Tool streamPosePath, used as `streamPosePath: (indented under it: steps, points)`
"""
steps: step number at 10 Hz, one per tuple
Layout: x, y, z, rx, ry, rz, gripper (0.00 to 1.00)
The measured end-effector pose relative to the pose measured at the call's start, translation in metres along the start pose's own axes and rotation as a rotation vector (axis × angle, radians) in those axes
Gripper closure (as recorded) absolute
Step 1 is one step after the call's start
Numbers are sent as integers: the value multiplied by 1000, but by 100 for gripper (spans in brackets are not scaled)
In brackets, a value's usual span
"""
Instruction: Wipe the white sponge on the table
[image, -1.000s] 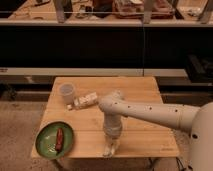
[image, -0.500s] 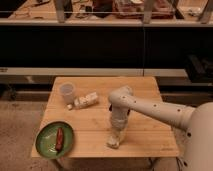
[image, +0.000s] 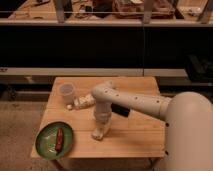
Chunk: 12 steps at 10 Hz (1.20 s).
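The gripper (image: 100, 131) points straight down near the middle of the table (image: 140, 137), its fingers pinched on the white sponge (image: 98, 134), which rests on the wood directly beneath it, toward the front of the tabletop. From the sponge, a green plate (image: 46, 145) carrying a reddish sausage-like item (image: 59, 139) sits at about 8 o'clock, overhanging the table's front-left corner. A pale cup (image: 66, 93) stands at about 11 o'clock, with a labelled bottle-like pack (image: 84, 102) lying just beside it and a tiny white cube (image: 69, 107) at its foot. Judgement: the wipe appears under way, sponge pressed to the surface. Risks noted: a stroke carried toward 8 o'clock could strike the plate and push it off the corner, since it already sits over the edge; a stroke toward 11 o'clock could knock the pack or topple the cup. Excess downward pressure may fold the soft block or drag it out of the pinch, leaving the fingers scraping bare wood. Safest travel lies toward 3 o'clock.
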Motion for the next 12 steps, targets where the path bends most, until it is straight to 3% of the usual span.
streamPosePath:
  steps: [2,4,6,8,12]
  points:
    - [-30,-13,-7,-5,20,-95,100]
    - [-55,-2,-9,-40,38,-167,100]
    - [-72,25,-9,-85,53,-203,100]
    - [-77,46,-8,-111,56,-195,100]
    - [-65,95,0,-166,46,-105,100]
